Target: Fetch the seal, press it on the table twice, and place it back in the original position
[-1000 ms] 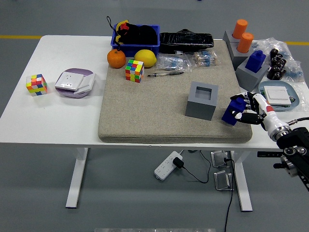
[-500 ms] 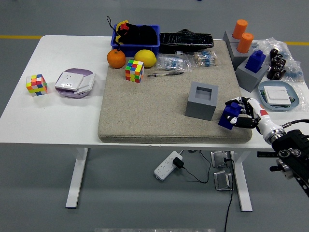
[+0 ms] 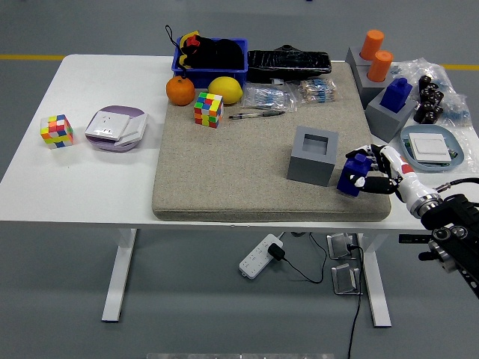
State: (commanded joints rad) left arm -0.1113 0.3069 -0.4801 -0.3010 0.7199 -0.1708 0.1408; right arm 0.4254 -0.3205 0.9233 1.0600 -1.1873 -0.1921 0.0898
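Note:
My right hand (image 3: 368,173) comes in from the lower right and is shut on a blue seal (image 3: 349,176). It holds the seal at the front right part of the beige mat (image 3: 224,164), just right of the grey square holder (image 3: 313,155), whose top opening is empty. I cannot tell whether the seal's base touches the mat. A second blue seal (image 3: 397,93) stands in another grey holder at the back right. My left arm is out of view.
Two orange cylinders (image 3: 376,54) stand at the back right. A blue bin (image 3: 210,57), an orange (image 3: 180,90), a lemon (image 3: 225,90), a cube (image 3: 209,110) and pens lie at the mat's back. A second cube (image 3: 57,130) and a purple socket box (image 3: 115,128) sit left.
My right hand has carried the blue seal only slightly leftward, still close beside the grey holder.

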